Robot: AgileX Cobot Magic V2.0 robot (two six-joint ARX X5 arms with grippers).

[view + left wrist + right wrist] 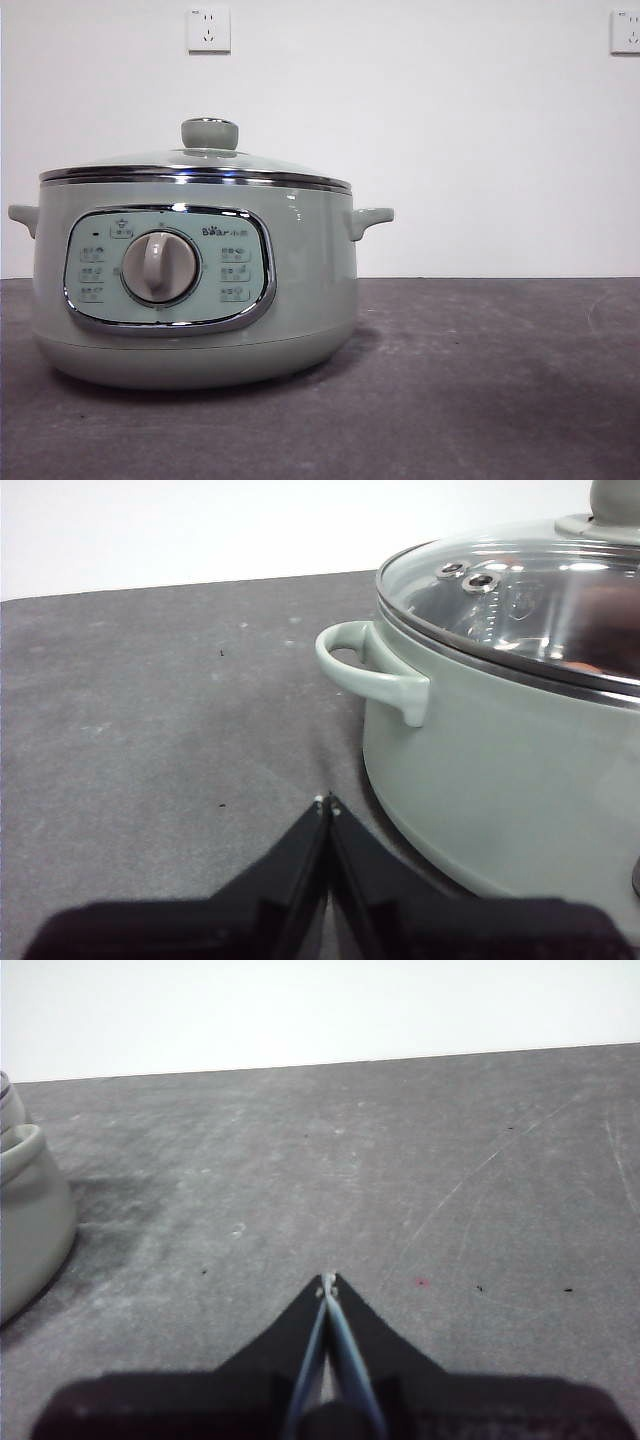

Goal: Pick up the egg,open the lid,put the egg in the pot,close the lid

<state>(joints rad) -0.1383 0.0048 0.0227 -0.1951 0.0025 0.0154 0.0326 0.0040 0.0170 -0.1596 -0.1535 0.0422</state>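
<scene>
The pale green pot [300, 300] stands on the dark table at the left of the front view. The glass lid [200, 165] with its green knob [209, 133] sits closed on it. In the left wrist view the pot [480, 780] and lid [520, 600] are close by. A reddish-brown shape [600, 630] shows dimly through the glass; I cannot tell if it is the egg. My left gripper [328, 802] is shut and empty beside the pot's side handle [375, 675]. My right gripper [327, 1280] is shut and empty over bare table, with the pot's edge [25, 1220] off to one side.
The dark grey table [500, 380] stretches to the right of the pot. A white wall with two sockets [208, 30] stands behind. Neither arm shows in the front view.
</scene>
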